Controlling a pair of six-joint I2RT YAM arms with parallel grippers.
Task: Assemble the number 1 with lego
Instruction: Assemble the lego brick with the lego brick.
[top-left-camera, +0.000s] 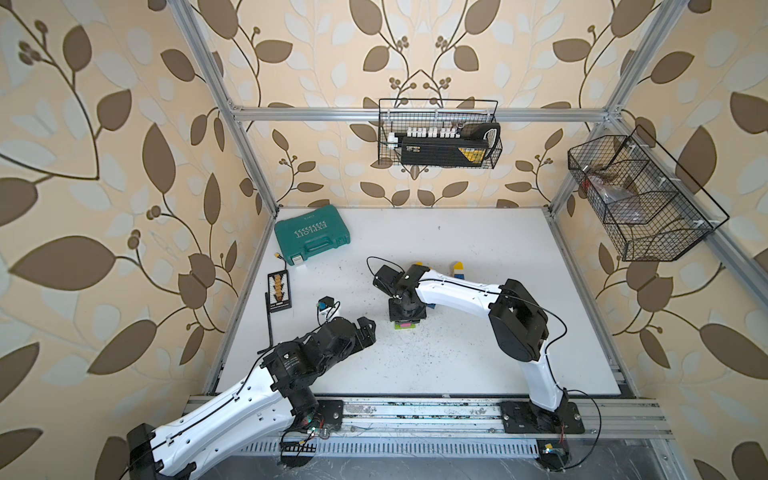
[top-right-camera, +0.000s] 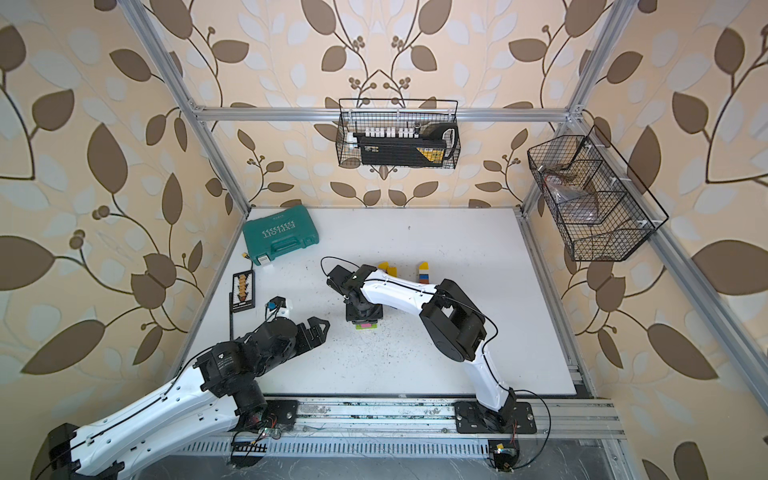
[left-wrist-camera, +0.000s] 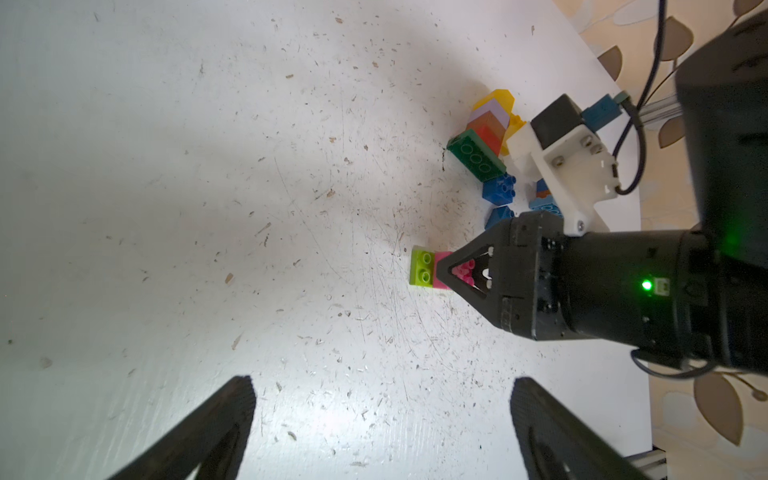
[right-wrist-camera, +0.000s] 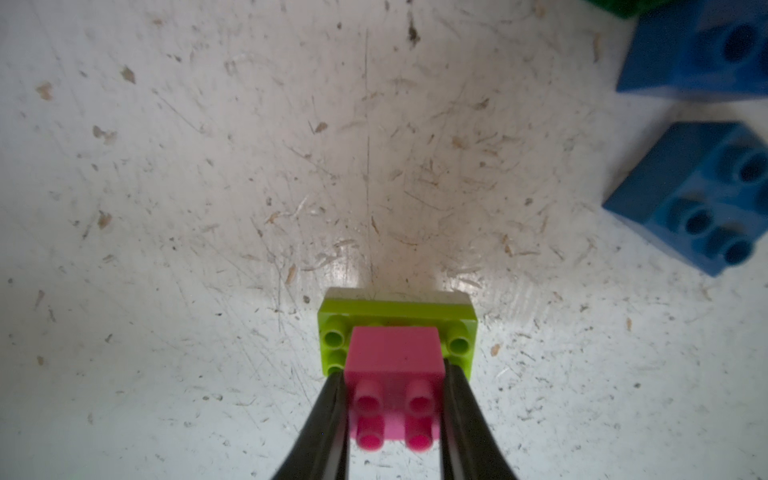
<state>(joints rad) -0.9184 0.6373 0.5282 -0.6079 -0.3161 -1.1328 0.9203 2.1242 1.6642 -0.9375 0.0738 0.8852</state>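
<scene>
Desk (top-left-camera: 457, 353): white and scuffed, carrying all the lego; the build sits near the middle.
Tool case (top-left-camera: 311, 235): teal, closed, at the far left corner, well apart from the bricks and no part of the task.
Left fingers (left-wrist-camera: 224, 419): spread wide, holding nothing, hanging above bare desk near the build.
Right fingers (right-wrist-camera: 328, 419): pointing down and clamped on the two opposite side walls of the pink brick.
Loose lego (left-wrist-camera: 478, 156): a cluster of green, yellow, lilac, brown, red and blue bricks beyond the right arm, some joined into short stacks. Two blue bricks (right-wrist-camera: 698, 199) lie nearest the build.
Lime brick (right-wrist-camera: 395, 311): oblong, flat on the desk, studs up, a pair of studs bare on either side of the pink brick.
Pink brick (right-wrist-camera: 395, 349): square with four studs, sitting on the middle of the lime brick. Whether it is pressed fully home cannot be told.
Handling: the bricks are probably light, rigid and smooth-walled, so they should not deform but may slide or twist under an off-centre pinch. A light base may skid on the desk when pushed.
Where to hold: flat opposite walls below the studs, squarely, as the right fingers do. Seating likely needs a straight downward press.
</scene>
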